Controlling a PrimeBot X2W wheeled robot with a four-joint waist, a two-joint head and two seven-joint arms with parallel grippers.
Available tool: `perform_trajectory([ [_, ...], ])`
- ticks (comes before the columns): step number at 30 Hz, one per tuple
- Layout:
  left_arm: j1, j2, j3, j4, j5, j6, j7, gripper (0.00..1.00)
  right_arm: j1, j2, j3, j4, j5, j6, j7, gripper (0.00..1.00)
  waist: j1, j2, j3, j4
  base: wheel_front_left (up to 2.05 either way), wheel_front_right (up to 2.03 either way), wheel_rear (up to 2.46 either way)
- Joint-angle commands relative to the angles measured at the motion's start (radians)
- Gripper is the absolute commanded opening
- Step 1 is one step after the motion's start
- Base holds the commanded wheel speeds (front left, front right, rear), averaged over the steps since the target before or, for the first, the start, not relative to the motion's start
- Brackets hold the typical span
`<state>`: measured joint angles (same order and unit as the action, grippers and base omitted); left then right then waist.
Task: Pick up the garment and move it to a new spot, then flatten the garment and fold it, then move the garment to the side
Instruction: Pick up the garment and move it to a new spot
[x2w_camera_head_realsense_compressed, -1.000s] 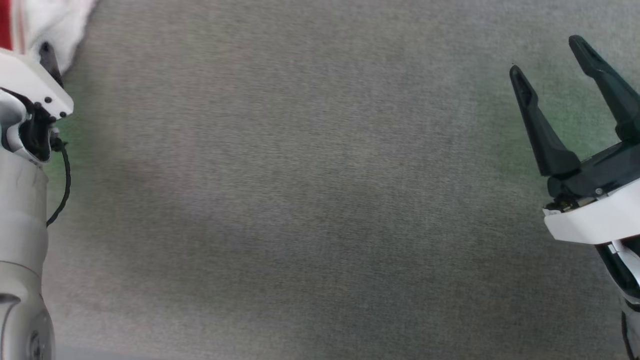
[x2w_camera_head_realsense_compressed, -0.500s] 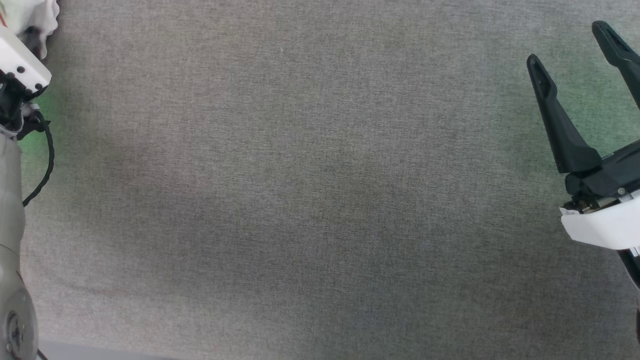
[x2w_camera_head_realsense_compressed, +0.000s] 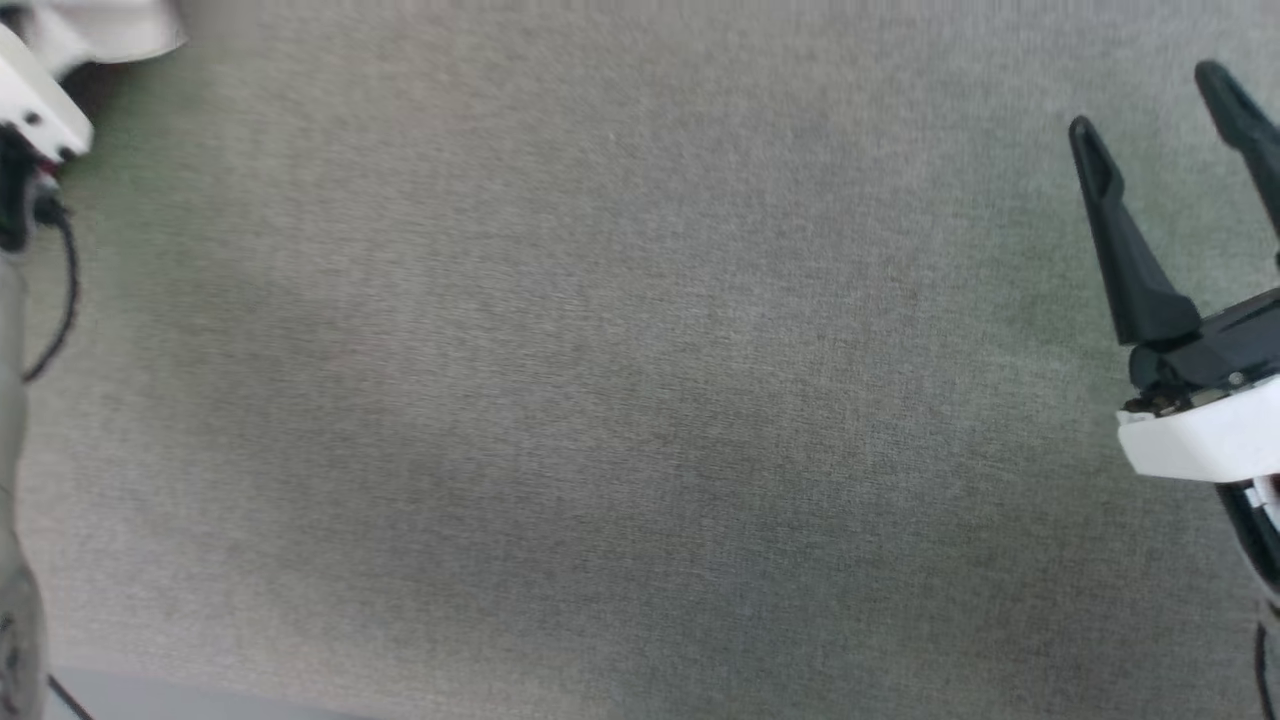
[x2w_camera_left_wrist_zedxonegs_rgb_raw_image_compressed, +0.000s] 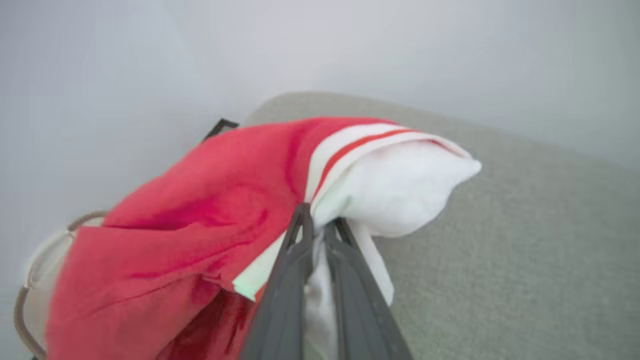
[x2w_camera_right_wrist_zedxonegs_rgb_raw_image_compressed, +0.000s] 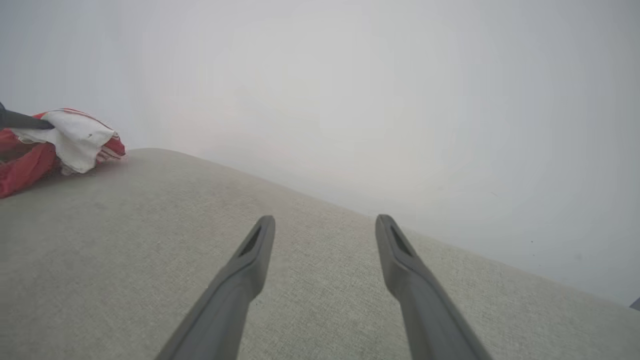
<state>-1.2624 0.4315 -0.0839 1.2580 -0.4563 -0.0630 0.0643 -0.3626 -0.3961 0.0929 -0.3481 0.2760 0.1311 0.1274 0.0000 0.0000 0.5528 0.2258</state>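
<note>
Red jersey (x2w_camera_left_wrist_zedxonegs_rgb_raw_image_compressed: 200, 215): my left pincer (x2w_camera_left_wrist_zedxonegs_rgb_raw_image_compressed: 320, 220) has just clamped its white sleeve (x2w_camera_left_wrist_zedxonegs_rgb_raw_image_compressed: 400, 185), ready to lift; right pincer (x2w_camera_right_wrist_zedxonegs_rgb_raw_image_compressed: 325, 220) gapes empty.

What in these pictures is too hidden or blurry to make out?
Left wrist view: the garment is bunched, its folds hiding any print; it also covers most of a tan-rimmed object.
Right wrist view: the garment is cut off by the left edge.
Head view: motion blur smears the top-left corner.

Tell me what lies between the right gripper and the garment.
Nothing but the grey fabric surface: in the right wrist view, the stretch from the open right gripper to the garment at far left is bare.
</note>
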Motion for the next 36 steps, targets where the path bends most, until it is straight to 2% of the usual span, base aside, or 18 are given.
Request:
perform_trajectory([
  [1,-0.018,0.01,-0.013,-0.01,0.02,-0.006,-0.024,0.0,0.011,0.011,-0.003,0.01,0.001,-0.001,-0.015,1.0,0.0,0.0,-0.045,0.015,0.0,0.0,0.0],
  [9,-0.091,0.04,-0.084,-0.058,0.077,-0.036,-0.078,0.0,0.055,0.059,-0.017,0.062,-0.003,-0.001,-0.059,1.0,0.0,0.0,-0.163,0.048,0.0,0.0,0.0],
  [18,-0.142,0.056,-0.166,-0.16,0.102,-0.062,-0.032,0.0,0.099,0.11,-0.039,0.091,-0.011,-0.001,-0.092,1.0,0.0,0.0,-0.266,0.065,0.0,0.0,0.0],
  [23,-0.137,0.061,-0.234,-0.286,0.06,-0.067,0.051,0.0,0.12,0.137,-0.063,0.1,-0.018,-0.001,-0.11,1.0,0.0,0.0,-0.307,0.055,0.0,0.0,0.0],
  [26,-0.109,0.083,-0.282,-0.396,0.016,-0.067,0.121,0.0,0.132,0.157,-0.086,0.106,-0.021,-0.001,-0.122,1.0,0.0,0.0,-0.324,0.037,0.0,0.0,0.0],
  [36,-0.004,0.166,-0.355,-0.808,-0.082,-0.057,0.363,0.0,0.175,0.213,-0.169,0.116,-0.029,-0.001,-0.166,1.0,0.0,0.0,-0.357,-0.082,0.0,0.0,0.0],
])
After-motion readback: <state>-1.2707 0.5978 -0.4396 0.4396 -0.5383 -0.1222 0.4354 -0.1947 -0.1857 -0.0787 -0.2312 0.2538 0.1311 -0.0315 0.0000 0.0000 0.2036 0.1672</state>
